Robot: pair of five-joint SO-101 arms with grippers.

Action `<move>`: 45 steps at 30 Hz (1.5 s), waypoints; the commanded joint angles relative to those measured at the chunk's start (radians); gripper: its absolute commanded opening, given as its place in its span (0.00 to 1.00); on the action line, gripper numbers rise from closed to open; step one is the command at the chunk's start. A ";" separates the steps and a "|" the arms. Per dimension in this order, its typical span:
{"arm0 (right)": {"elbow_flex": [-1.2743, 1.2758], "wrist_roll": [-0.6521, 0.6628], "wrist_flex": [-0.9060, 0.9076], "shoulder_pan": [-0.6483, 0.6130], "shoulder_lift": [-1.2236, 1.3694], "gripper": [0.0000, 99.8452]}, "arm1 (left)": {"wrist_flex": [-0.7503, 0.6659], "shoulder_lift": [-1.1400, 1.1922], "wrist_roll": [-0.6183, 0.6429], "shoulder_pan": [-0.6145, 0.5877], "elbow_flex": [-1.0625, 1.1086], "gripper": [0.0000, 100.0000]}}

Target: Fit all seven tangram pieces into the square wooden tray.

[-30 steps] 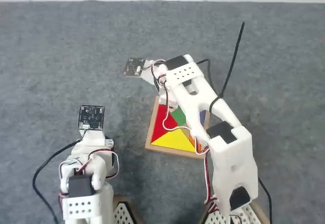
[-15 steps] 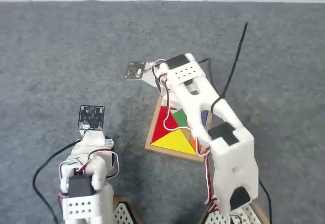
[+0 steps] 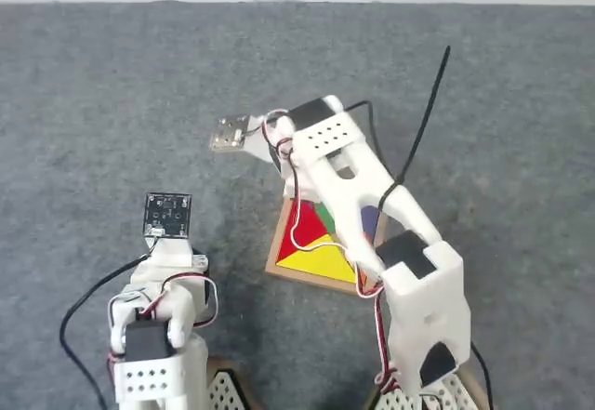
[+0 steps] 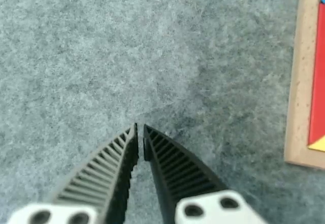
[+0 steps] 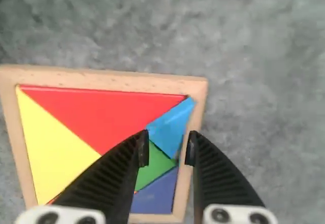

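Bench (image 3: 112,85): grey felt surface.

High view. The square wooden tray (image 3: 275,254) lies just off centre toward 5 o'clock, flat on the felt.

Right arm (image 3: 372,187): base at the 5 o'clock edge. It stretches toward 11 o'clock across the tray, with its wrist above the tray's far end and its links covering part of the contents.

Left arm (image 3: 158,336): folded at 7 o'clock, well apart from the tray, which lies at its 3 o'clock.

Pieces inside the tray:
- red triangle (image 3: 311,224) on the 9 o'clock side
- yellow triangle (image 3: 321,259) along the 6 o'clock rim, meeting the red one edge to edge
- green piece (image 3: 327,215) near the middle
- dark blue piece (image 3: 371,215) toward 3 o'clock, mostly under the arm

Right wrist view. The right tool (image 5: 166,149) is open, fingers parted and gripping nothing. It hangs over the light blue piece (image 5: 170,122). That piece sits in a tray corner, against one of the red triangle's short edges and above the green piece. One end of it falls in the gap between the fingers. I cannot tell whether either finger touches it. The other four coloured pieces look flat and seated within the rim, but the light blue one sits askew, its edge overlapping the rim. The fingers hide the rest of that corner.

Left wrist view. The left tool (image 4: 140,131) is closed to a thin slit with nothing between the toothed fingers. It sits over bare felt, with the tray rim off to one side.
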 commanded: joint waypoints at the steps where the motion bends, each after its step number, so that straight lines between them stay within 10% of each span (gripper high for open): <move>1: -0.066 -0.028 0.001 0.015 -0.131 0.13 | 0.003 -0.018 0.017 -0.005 -0.013 0.02; 10: -0.061 -0.038 0.001 0.013 -0.035 0.13 | 0.003 -0.018 0.017 -0.005 -0.013 0.02; 24: 0.002 -0.445 0.094 0.067 -0.337 0.01 | 0.003 -0.018 0.017 -0.005 -0.013 0.02; 45: 1.570 -0.466 -0.490 0.424 -1.400 0.01 | 0.003 -0.018 0.017 -0.005 -0.013 0.02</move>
